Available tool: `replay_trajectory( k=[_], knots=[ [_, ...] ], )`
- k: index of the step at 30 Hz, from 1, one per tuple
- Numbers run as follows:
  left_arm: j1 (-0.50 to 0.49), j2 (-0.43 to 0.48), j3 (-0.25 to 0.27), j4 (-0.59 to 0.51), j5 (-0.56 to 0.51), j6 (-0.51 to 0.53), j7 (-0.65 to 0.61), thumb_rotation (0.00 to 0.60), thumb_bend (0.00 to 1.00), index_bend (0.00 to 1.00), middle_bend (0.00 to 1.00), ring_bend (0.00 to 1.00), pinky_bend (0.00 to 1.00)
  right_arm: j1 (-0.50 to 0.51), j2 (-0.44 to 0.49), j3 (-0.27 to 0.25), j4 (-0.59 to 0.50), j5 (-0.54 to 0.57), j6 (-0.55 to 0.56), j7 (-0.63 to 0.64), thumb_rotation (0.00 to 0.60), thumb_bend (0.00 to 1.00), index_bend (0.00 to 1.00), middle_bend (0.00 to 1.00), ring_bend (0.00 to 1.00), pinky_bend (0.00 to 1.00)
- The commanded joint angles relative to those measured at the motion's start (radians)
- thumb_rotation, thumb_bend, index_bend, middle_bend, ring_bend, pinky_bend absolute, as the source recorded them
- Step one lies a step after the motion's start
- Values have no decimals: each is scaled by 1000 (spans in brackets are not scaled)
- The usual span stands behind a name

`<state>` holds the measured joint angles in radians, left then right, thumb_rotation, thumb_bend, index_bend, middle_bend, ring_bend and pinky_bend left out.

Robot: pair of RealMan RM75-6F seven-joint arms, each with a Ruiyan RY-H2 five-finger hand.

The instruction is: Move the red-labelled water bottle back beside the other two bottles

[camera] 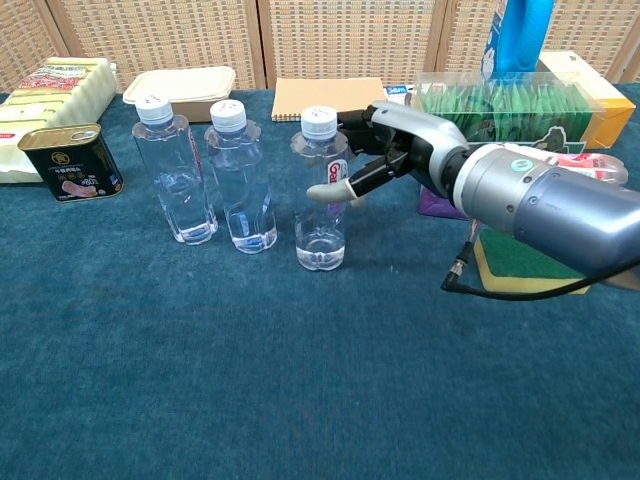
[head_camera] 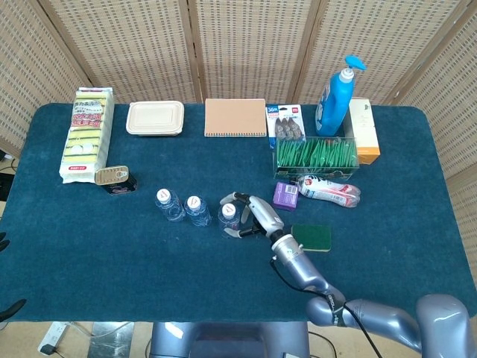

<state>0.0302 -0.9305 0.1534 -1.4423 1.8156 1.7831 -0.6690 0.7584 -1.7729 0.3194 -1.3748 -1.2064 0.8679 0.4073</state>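
Chest view: my right hand [camera: 385, 150] wraps the red-labelled bottle [camera: 321, 190], thumb across its front, bottle upright on the table [camera: 300, 400] just beside the other two bottles [camera: 205, 175]. Placement looks basically done; what's left is letting go and pulling clear without tipping it.
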Motion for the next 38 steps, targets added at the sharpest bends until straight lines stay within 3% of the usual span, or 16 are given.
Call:
replay_trajectory(
  k=[1,6,11,20,25,30,38],
  knots=[
    [1,-1,0,1,1,3,-1,600,184,0,0,0,0,-7,14,-11,-15,-19,10,-3,600,254,281,289,233,506],
    [2,-1,1,4,2,6,-5,600,184,0,0,0,0,-19,57,-15,-68,-52,31,5,600,216,155,137,127,283],
    [2,-1,2,7,5,9,-11,600,183,0,0,0,0,-40,130,1,-155,-83,74,9,600,201,143,88,76,171],
    [0,0,2,21,6,14,-34,600,184,0,0,0,0,-167,428,-34,-421,-211,231,-104,600,113,123,53,20,117],
    [5,-2,0,21,3,21,-23,600,183,0,0,0,0,-271,588,-84,-485,-280,361,-308,600,17,121,34,0,80],
    [36,-20,-24,-3,-41,52,62,600,182,0,0,0,0,-392,686,-144,-470,-319,500,-436,600,0,120,20,0,59],
    [63,-38,-37,-25,-62,71,132,600,181,0,0,0,0,-547,700,-221,-354,-367,687,-468,600,0,120,8,0,42]
  ],
)
